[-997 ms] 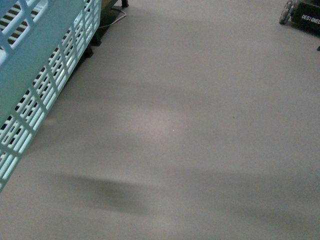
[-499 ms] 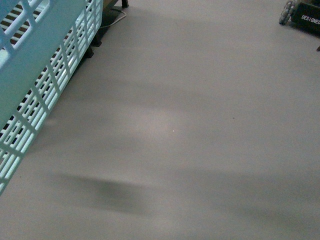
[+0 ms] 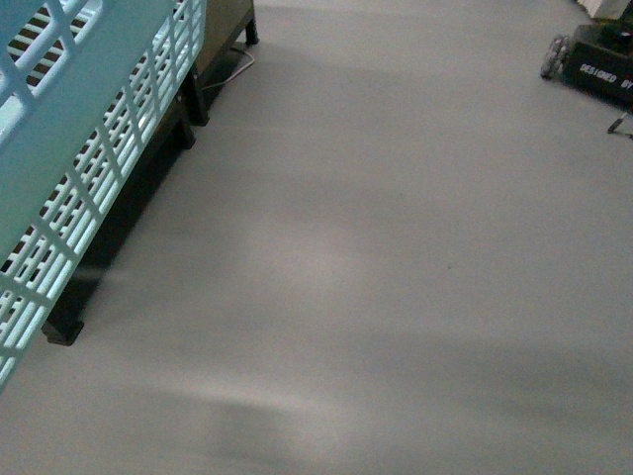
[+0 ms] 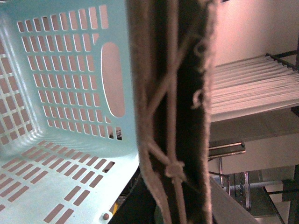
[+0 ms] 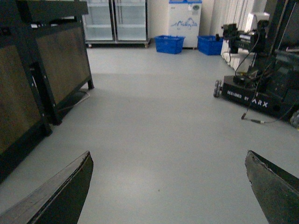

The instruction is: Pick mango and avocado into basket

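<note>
Stand legs (image 3: pixel 61 327) popped into view under the cropped basket (image 3: pixel 69 148); right gripper (image 5: pixel 168 156) gapes wide, empty; brown handle (image 4: pixel 159 116) blocks the left gripper, can't tell its grip.

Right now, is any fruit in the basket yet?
Not that I can see. Done: nothing; the part of the basket the left wrist view shows is bare. In hand: the basket, on the left arm; the right gripper has its jaws wide open and empty. Still to do: both mango and avocado, neither in view.
</note>
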Tool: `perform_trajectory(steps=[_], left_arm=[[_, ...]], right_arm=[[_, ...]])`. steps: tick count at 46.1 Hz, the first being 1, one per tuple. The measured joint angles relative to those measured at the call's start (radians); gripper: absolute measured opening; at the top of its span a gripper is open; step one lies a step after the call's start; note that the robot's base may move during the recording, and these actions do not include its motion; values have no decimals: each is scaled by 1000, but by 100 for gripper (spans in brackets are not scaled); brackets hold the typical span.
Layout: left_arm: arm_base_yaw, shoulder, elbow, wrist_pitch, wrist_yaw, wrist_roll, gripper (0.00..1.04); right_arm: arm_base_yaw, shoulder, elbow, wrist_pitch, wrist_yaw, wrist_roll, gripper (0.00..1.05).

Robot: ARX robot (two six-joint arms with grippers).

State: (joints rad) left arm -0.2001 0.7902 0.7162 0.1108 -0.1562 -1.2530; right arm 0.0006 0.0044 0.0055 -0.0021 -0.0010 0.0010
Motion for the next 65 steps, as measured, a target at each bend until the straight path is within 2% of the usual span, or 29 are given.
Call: perform_trajectory(steps=[65], left_arm=[[0,0,0,0,-1,1,10]], right_arm=[[0,0,0,0,0,0,97]])
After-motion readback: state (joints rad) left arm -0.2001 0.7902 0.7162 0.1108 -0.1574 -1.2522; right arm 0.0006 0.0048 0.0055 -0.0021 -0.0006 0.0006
